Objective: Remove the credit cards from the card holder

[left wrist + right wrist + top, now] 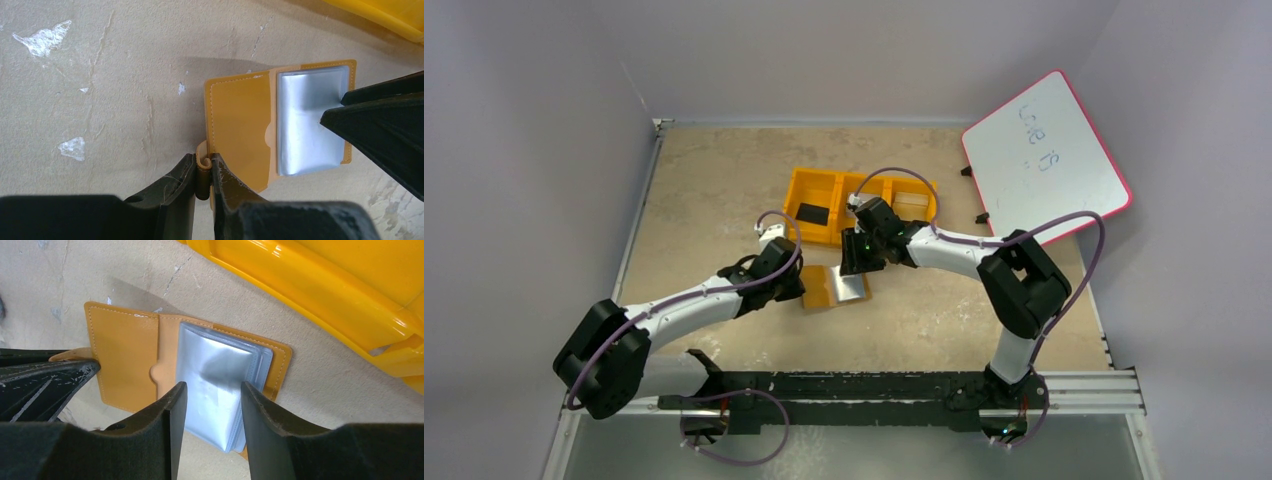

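Left tool (203,162) clamps card holder (240,125) tab | right tool (213,390) apart | credit cards seemingly hidden

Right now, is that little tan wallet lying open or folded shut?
Open. The card holder lies spread flat, its tan flap and silvery pockets both facing up; the left gripper pinches its tab.

Card holder (240,125) lies open flat on the table (100,100), centre toward 3 o'clock. Left gripper (202,172) at 6 o'clock pinches its small strap tab (202,161). Silvery sleeve (305,120) on the right half. Right gripper (332,110) reaches over the sleeve from 3 o'clock. Yellow tray (385,15) edge at 1 o'clock.
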`<action>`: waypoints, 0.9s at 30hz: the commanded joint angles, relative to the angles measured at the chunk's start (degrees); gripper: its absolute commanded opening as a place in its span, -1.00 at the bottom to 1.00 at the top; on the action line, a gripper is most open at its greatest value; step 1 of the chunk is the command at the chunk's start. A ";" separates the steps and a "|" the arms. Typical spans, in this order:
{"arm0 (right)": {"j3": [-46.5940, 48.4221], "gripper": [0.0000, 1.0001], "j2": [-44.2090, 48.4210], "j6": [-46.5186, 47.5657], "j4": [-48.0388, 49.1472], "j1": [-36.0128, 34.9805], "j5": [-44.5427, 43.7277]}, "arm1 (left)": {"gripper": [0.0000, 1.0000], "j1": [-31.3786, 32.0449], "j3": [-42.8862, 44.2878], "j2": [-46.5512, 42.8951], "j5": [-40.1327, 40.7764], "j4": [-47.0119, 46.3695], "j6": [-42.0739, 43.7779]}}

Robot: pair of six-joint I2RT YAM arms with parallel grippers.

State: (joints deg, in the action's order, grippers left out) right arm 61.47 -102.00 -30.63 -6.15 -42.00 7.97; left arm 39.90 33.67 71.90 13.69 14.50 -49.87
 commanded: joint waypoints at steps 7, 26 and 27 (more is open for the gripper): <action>0.76 -0.10 -2.99 0.46 1.33 -0.01 3.31 | -0.69 0.13 2.63 0.19 -0.82 -1.29 1.01; 4.63 -0.06 -4.36 2.05 13.44 -0.45 27.79 | -0.73 0.15 1.41 1.44 0.24 -2.62 -0.38; 4.70 -0.06 -4.05 2.02 13.83 -0.41 28.56 | -0.73 0.13 1.01 1.14 0.54 -2.83 -0.57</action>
State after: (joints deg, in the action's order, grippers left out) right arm 63.57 -107.63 -29.36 3.29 -42.02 29.28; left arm 39.88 33.76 73.84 13.28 14.35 -49.91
